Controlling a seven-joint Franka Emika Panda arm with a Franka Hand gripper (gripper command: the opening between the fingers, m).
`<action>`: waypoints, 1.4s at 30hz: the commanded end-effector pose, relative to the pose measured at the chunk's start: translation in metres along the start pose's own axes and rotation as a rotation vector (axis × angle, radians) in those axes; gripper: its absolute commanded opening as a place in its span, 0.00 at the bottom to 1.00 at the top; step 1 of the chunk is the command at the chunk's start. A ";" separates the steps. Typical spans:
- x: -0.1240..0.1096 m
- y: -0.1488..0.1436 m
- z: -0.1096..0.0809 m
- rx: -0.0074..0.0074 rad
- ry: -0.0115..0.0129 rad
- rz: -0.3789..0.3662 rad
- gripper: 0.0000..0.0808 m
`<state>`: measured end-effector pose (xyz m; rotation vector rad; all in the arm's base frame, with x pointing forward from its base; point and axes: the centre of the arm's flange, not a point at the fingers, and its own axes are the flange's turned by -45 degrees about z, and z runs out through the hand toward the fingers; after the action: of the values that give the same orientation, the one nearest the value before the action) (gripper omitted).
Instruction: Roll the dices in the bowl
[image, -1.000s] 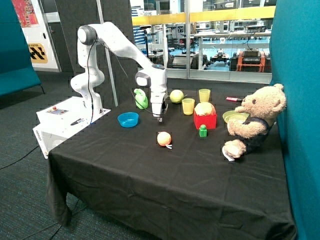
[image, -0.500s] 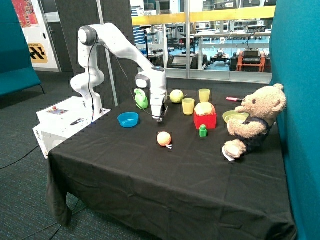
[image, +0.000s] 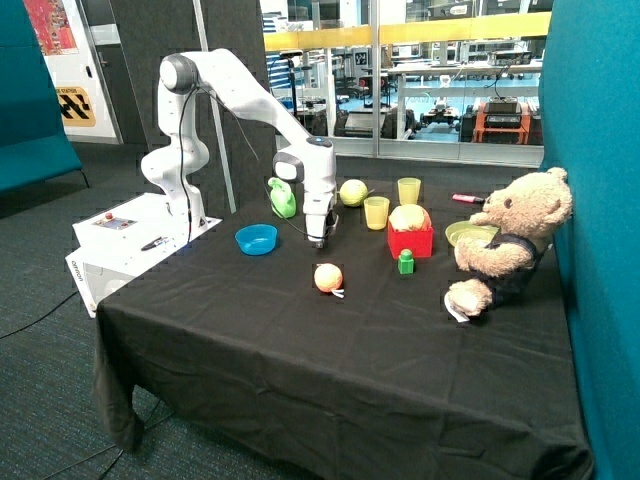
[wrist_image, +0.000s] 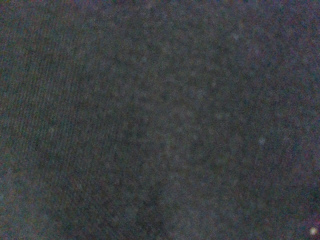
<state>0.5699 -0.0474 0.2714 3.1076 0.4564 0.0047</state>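
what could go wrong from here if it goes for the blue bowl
1. The tool hangs low over the black cloth, well apart from the blue bowl; a sideways sweep at this height could drag on the cloth or knock the bowl's rim.
2. No dice can be made out in either view, so a grasp might miss them.
3. The green object sits close behind the arm.

tablecloth (image: 300, 330): matt black cloth | bowl (image: 256, 239): glossy blue plastic

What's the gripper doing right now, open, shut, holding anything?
Gripper: cannot be told; it hangs low over the black tablecloth, between the bright-blue plastic bowl and the red box.
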 end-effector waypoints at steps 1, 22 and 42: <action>0.005 -0.001 0.002 0.0011 -0.0029 0.007 0.10; -0.007 -0.007 0.004 0.0010 -0.0029 0.031 0.00; 0.005 -0.033 -0.088 0.0011 -0.0028 -0.041 0.00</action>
<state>0.5641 -0.0275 0.3215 3.1060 0.4787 0.0098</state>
